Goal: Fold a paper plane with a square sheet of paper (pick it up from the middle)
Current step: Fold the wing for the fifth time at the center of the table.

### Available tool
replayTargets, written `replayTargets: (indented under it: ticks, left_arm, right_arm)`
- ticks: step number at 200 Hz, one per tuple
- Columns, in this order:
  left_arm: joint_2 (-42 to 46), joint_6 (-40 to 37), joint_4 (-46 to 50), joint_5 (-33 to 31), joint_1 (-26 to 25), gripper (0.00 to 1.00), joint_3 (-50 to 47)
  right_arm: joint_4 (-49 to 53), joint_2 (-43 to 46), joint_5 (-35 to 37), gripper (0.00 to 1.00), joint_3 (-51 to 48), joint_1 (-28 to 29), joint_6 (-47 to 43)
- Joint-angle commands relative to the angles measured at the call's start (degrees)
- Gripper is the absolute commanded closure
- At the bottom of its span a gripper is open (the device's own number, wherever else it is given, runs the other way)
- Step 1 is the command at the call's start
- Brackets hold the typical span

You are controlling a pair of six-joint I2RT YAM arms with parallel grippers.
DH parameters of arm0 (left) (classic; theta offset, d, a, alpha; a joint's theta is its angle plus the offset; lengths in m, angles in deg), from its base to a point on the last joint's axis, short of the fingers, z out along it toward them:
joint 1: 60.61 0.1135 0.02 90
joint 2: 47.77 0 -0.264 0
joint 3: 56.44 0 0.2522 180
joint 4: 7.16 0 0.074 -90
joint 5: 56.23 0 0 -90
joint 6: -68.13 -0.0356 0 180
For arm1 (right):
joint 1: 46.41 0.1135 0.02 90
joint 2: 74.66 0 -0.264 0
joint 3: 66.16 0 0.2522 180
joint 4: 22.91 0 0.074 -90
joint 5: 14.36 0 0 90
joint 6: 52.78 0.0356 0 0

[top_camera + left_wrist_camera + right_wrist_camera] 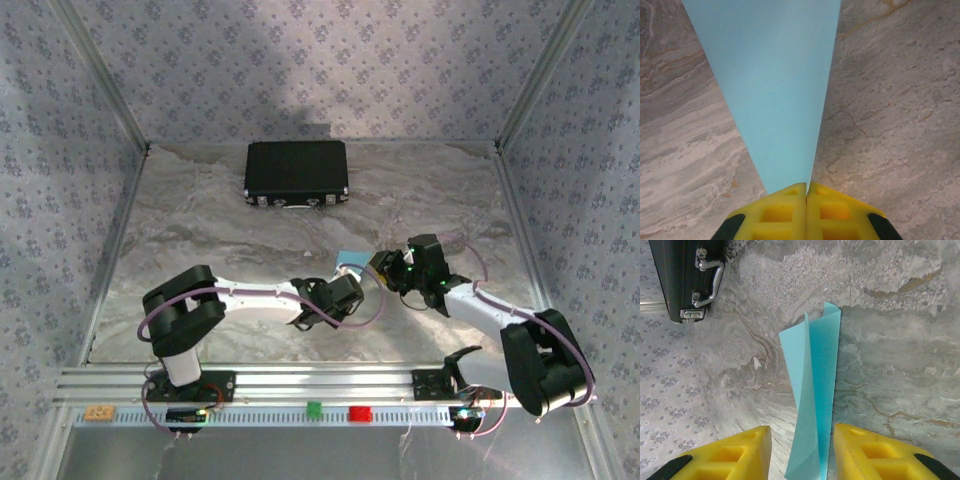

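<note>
The light-blue square sheet of paper [352,261] is folded into a slim tapering strip, held above the table between the two grippers. My left gripper [806,187] is shut on its narrow end, and the sheet [775,90] widens away from the yellow fingertips. In the right wrist view the folded paper [812,390] stands on edge between the jaws, its two layers splaying at the far end. My right gripper [802,431] is open, with a gap to the paper on each side. In the top view the left gripper [345,287] and right gripper [383,266] meet near the table's middle.
A black case [297,173] lies at the back of the marble-patterned table [200,230]; its latches and handle face forward [682,275]. A green block [314,408], a red block [359,412] and an orange piece [98,411] sit on the front rail. Patterned walls enclose the sides.
</note>
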Motion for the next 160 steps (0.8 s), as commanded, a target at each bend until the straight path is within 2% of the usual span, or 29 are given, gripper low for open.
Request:
replayTargets:
  ticks: [1, 103, 160]
  left_arm:
    - [2.24, 0.77, -2.06, 2.9, 0.71, 1.0, -1.22]
    - [4.2, 5.87, -13.9, 19.78, 7.26, 1.0, -8.15]
    - [2.64, 8.61, -18.85, 27.89, 10.71, 1.0, -10.21]
  right_arm:
    - [2.61, 1.52, 0.43, 0.61, -0.47, -0.62, -1.73]
    - [2.31, 2.14, -0.47, 0.61, -1.42, -0.61, -2.38]
    - [0.37, 0.83, -1.88, 0.65, -1.42, -0.36, -3.22]
